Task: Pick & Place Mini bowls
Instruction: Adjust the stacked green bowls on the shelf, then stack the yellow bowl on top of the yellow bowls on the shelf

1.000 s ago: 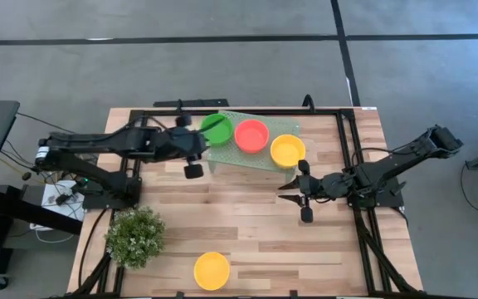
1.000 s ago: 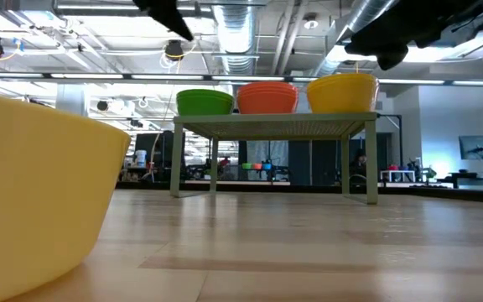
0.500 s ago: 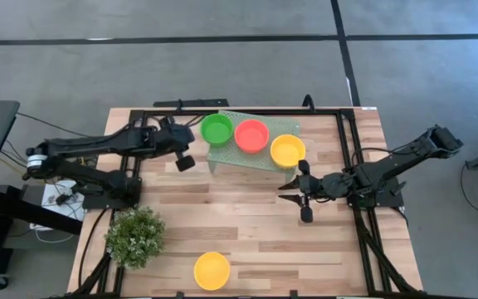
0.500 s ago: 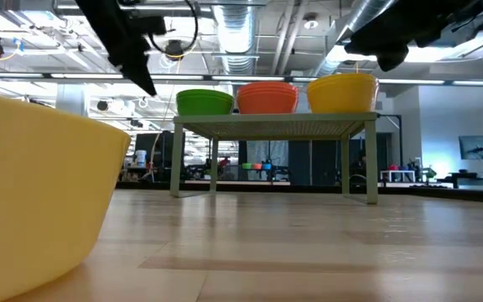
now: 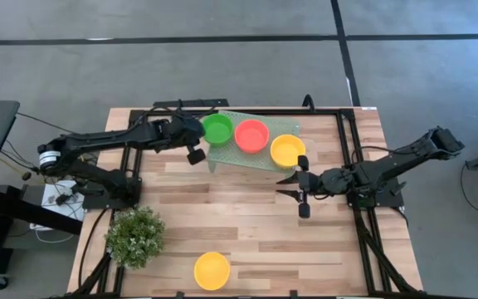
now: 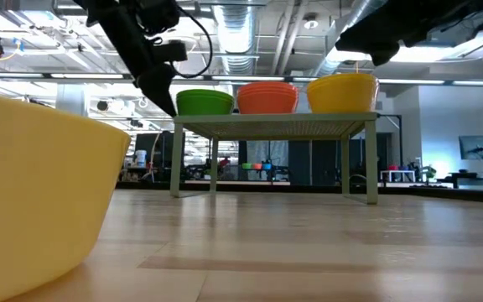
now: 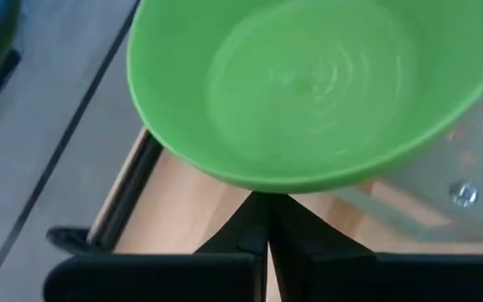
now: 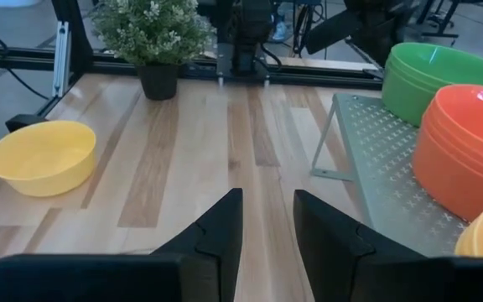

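Grey floor [image 5: 222,58], exposed ceiling ducts [image 6: 233,25]

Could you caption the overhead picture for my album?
Left gripper shut beside the green bowl on the rack.

Three bowls [image 5: 251,135] on rack [image 5: 222,156]; one [image 5: 212,271] apart.

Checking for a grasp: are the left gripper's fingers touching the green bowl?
Cannot tell. In the left wrist view the shut fingers end right under the green bowl, whose rim hides their tips; the high view shows no clear gap either.
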Controlling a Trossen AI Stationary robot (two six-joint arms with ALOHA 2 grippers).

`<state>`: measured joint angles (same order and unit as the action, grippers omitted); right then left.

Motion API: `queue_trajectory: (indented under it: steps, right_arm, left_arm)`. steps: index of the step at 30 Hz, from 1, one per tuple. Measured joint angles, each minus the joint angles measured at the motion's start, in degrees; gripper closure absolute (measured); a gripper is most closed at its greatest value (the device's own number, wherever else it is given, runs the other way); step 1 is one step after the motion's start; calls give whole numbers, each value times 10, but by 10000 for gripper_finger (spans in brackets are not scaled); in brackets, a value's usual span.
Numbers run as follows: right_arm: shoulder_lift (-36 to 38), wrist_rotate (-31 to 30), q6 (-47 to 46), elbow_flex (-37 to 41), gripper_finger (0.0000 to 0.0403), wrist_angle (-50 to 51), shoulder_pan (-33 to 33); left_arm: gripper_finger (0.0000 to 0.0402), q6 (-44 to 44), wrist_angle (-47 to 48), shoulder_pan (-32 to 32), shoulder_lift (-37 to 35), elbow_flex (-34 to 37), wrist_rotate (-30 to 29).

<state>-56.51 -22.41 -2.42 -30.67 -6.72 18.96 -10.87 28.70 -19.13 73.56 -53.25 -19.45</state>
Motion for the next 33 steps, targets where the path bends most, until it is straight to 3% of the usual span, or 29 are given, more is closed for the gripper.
queue_trajectory:
  steps: [9,16,22,27,33]
  right_arm:
    - [0,0,-1,0,300,-2,0]
    - [0,0,-65,0,300,-4,0]
    - [-24,0,-67,0,300,-60,0]
    - [-94,53,-66,-4,300,-154,12]
    - [-214,119,-9,-124,300,-144,29]
  left_arm:
    - [396,-11,-43,3,0,0,0]
    - [394,-9,-30,34,-9,0,0]
    - [392,37,-18,141,-79,0,-28]
    - [388,127,-21,267,-131,0,41]
    - [386,141,-33,409,-129,17,14]
